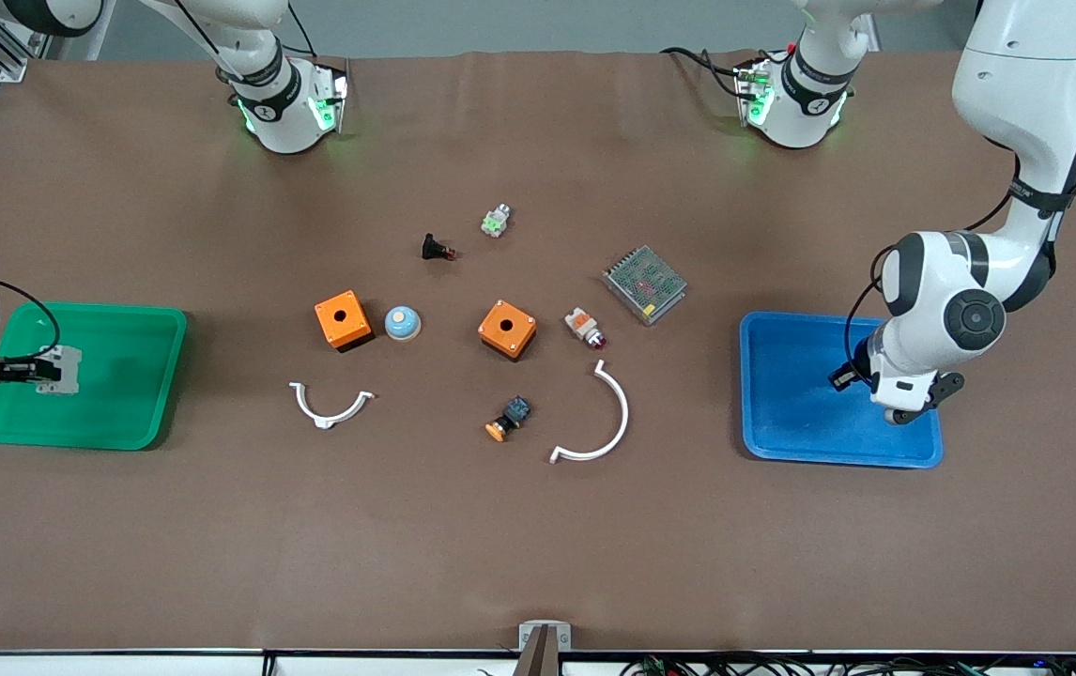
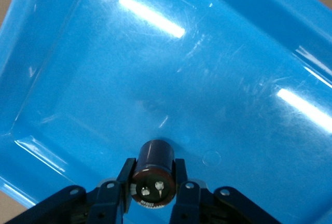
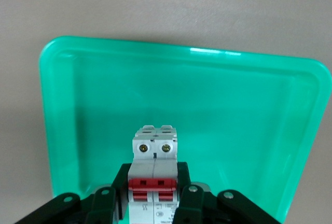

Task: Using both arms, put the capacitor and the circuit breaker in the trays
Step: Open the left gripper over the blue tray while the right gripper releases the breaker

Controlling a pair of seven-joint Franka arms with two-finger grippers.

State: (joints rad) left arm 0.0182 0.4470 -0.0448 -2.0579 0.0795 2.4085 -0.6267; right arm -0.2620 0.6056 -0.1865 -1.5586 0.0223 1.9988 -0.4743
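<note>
Left wrist view: your left gripper [image 2: 154,195] pinches the capacitor [image 2: 154,171] over the blue tray [image 2: 62,68], probably near its floor; lower, then release. Right gripper [image 3: 154,203] clamps the circuit breaker [image 3: 154,175] over the green tray [image 3: 83,94]; set it flat.

Blue tray [image 2: 249,79] under my left claw looked glossy, scuffed plastic | green tray [image 3: 181,99] smooth, shiny plastic | table cover [image 1: 538,545] matt brown.

Black capacitor [image 2: 154,172] pinched over blue tray [image 2: 233,79], white red-levered circuit breaker [image 3: 154,175] pinched over green tray [image 3: 207,105]
</note>
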